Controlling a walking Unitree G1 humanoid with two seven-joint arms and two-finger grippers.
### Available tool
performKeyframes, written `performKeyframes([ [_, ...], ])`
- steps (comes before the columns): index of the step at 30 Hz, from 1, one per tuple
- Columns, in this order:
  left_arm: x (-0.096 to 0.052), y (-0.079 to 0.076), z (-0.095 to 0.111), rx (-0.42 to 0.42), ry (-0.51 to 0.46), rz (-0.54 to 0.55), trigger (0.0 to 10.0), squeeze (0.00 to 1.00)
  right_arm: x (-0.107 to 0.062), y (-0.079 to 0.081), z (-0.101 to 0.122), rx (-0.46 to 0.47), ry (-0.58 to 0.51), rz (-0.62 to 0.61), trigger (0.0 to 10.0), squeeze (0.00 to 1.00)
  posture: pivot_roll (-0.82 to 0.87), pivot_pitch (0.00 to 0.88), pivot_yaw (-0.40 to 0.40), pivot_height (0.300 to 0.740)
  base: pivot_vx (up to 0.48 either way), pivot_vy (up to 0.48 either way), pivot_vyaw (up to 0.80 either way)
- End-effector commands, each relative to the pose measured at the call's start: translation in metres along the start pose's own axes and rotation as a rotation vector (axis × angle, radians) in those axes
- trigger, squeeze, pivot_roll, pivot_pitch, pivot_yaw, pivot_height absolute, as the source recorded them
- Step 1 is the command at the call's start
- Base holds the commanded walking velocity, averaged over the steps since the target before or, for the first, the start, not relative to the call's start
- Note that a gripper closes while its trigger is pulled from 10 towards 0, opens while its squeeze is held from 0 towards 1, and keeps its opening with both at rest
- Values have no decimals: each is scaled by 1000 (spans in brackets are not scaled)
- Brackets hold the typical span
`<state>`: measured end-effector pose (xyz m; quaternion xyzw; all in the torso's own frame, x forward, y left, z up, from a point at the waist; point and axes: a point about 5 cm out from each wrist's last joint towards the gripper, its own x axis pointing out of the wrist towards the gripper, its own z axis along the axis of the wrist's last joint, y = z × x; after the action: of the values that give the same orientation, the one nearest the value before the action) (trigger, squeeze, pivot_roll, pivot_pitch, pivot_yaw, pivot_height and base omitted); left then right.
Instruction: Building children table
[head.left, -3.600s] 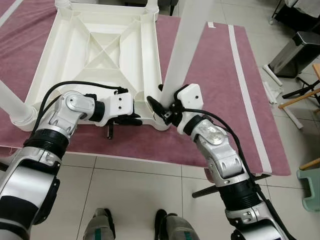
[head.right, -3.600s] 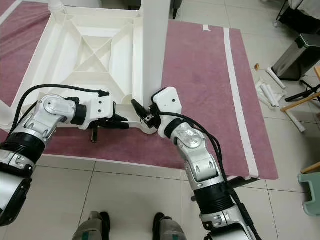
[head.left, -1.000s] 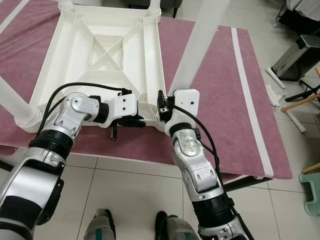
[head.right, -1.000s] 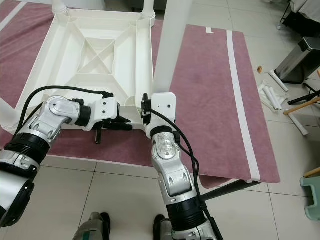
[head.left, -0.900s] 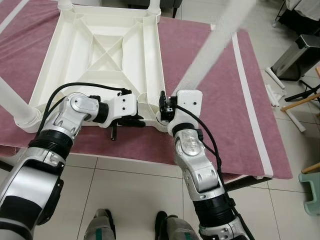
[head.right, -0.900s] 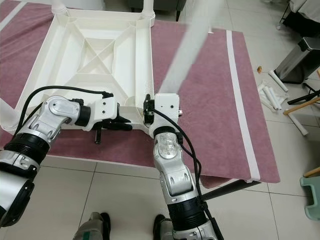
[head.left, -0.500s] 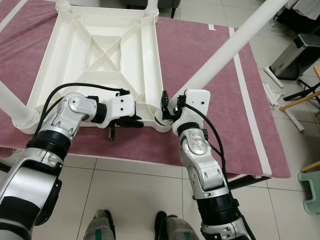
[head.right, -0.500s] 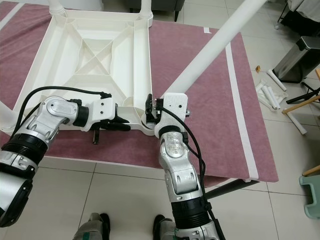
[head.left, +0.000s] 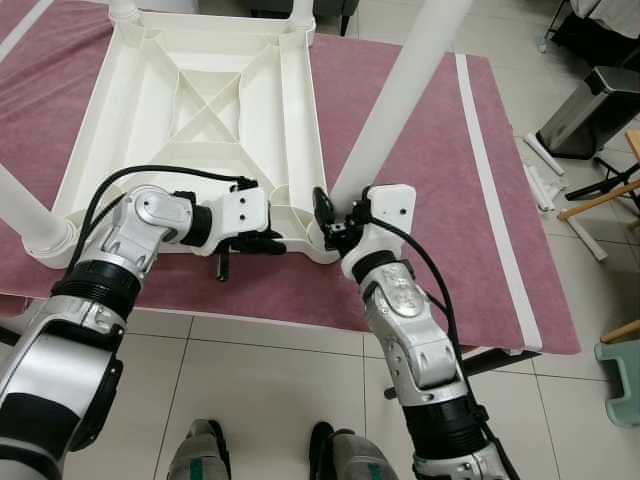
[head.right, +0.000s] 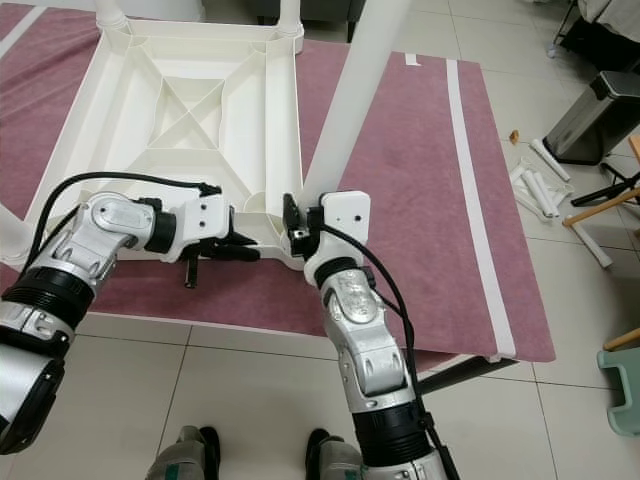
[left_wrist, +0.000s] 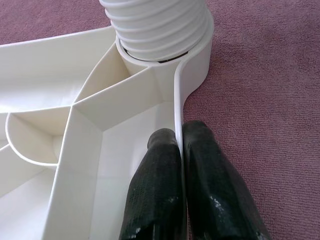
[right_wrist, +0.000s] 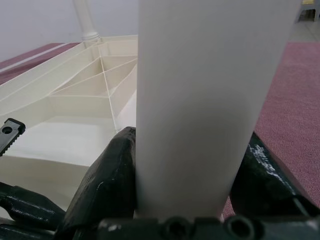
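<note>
A white plastic table lies upside down on a mauve rug. My left gripper is shut on the table's near rim, one finger on each side of the thin wall, just beside the near right corner socket. The ribbed end of a white leg sits in that socket. My right gripper is shut on this leg near its base, with black fingers on both sides of the tube. The leg leans up and to the right.
Another leg stands in the near left corner, and two more at the far corners. A metal bin, white tubes, wooden furniture legs and a green stool stand on the tiles at the right. My feet are on the tiles, short of the rug's near edge.
The leg in my right gripper leaned far to the right half a second ago and now stands steeper again; the right wrist turned with it. The left gripper kept its hold on the rim.
</note>
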<state>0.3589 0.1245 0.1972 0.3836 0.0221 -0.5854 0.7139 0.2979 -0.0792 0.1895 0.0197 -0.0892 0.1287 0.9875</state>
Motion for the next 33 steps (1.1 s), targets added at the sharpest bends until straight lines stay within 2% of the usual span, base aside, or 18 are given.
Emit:
performKeyframes([
  [1, -20, 15, -11, -32, 44, 239, 0, 0, -15, -18, -38, -24, 175, -53, 0, 0, 54, 203, -25, 740, 0, 0, 0],
  [6, -21, 18, -11, -24, 57, 271, 0, 0, -19, -16, -39, -85, 157, -1, 0, 0, 53, 200, -22, 740, 0, 0, 0],
  [7, -21, 19, -11, -20, 62, 275, 10000, 0, -20, -14, -40, -113, 155, 16, 0, 0, 53, 201, -22, 740, 0, 0, 0],
  [9, -21, 20, -10, -7, 71, 289, 10000, 0, -21, -13, -44, -190, 171, 42, 0, 0, 53, 201, -22, 740, 0, 0, 0],
  [12, -21, 21, -9, 0, 72, 294, 10000, 0, -19, -16, -45, -236, 192, 21, 0, 0, 55, 202, -21, 740, 0, 0, 0],
  [15, -21, 21, -9, 1, 72, 294, 10000, 0, -18, -18, -45, -239, 204, 5, 0, 0, 55, 202, -21, 740, 0, 0, 0],
  [19, -21, 21, -10, 1, 74, 295, 10000, 0, -17, -23, -49, -233, 247, -15, 0, 0, 56, 206, -22, 740, 0, 0, 0],
  [20, -21, 21, -10, 0, 74, 295, 10000, 0, -17, -24, -53, -182, 272, -28, 0, 0, 58, 208, -22, 740, 0, 0, 0],
  [25, -21, 21, -11, -2, 77, 297, 10000, 0, -18, -24, -58, -102, 312, -48, 0, 0, 60, 210, -20, 740, 0, 0, 0],
  [29, -22, 21, -11, -2, 78, 298, 10000, 0, -18, -24, -60, -101, 329, -56, 0, 0, 60, 211, -18, 740, 0, 0, 0],
  [33, -21, 21, -11, -3, 78, 299, 10000, 0, -12, -22, -63, -110, 393, -55, 0, 0, 59, 211, -17, 740, 0, 0, 0],
])
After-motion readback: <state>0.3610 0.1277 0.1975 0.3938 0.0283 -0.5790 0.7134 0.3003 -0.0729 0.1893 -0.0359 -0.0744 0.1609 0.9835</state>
